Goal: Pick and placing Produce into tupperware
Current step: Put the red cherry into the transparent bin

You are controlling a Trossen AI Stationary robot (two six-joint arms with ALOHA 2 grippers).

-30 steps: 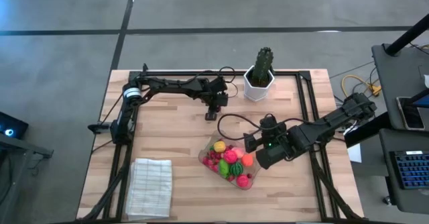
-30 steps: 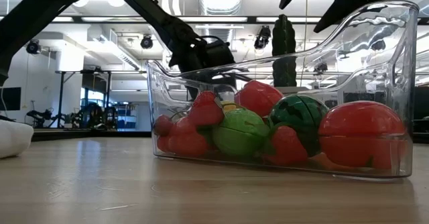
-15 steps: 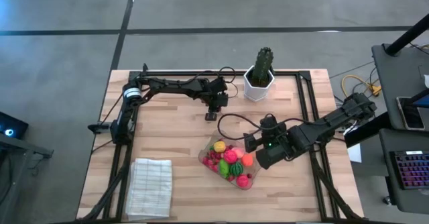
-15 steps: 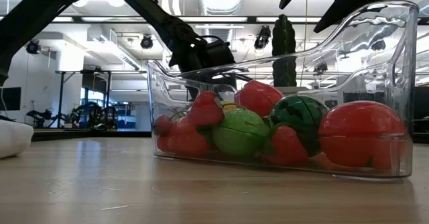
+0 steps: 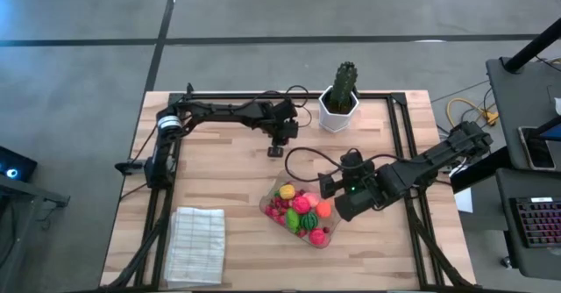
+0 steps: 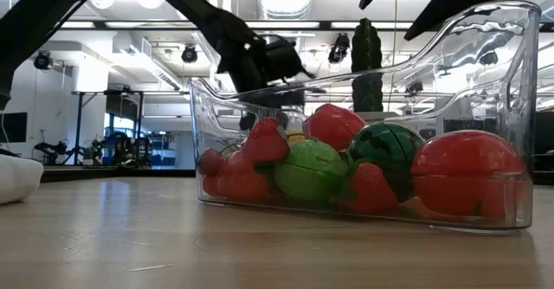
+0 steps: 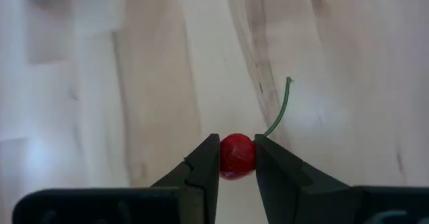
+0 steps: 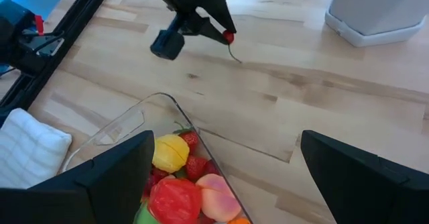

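Left wrist view: cherry (image 7: pixel 236 155) sits pinched between the left gripper (image 7: pixel 236 165) fingers, jaws clamped on the red ball itself, green stem (image 7: pixel 279 107) trailing up and away from the tips. It looks lifted off the table (image 7: pixel 348 63), but can't confirm clearance from this angle.

Key relation for the next move: the tupperware (image 5: pixel 299 212) lies toward the front of the table from the left gripper (image 5: pixel 279 141), slightly to the robot's right, and near, w/ bare wood between. Tub's long axis runs diagonal in the high view, already loaded w/ produce (image 5: pixel 301 210); near corner faces the left arm.

Right gripper (image 5: pixel 331 188) hangs just beside the tub's right side, jaws wide apart, holding nothing. It's closer to the tub, but the left arm has the cherry.
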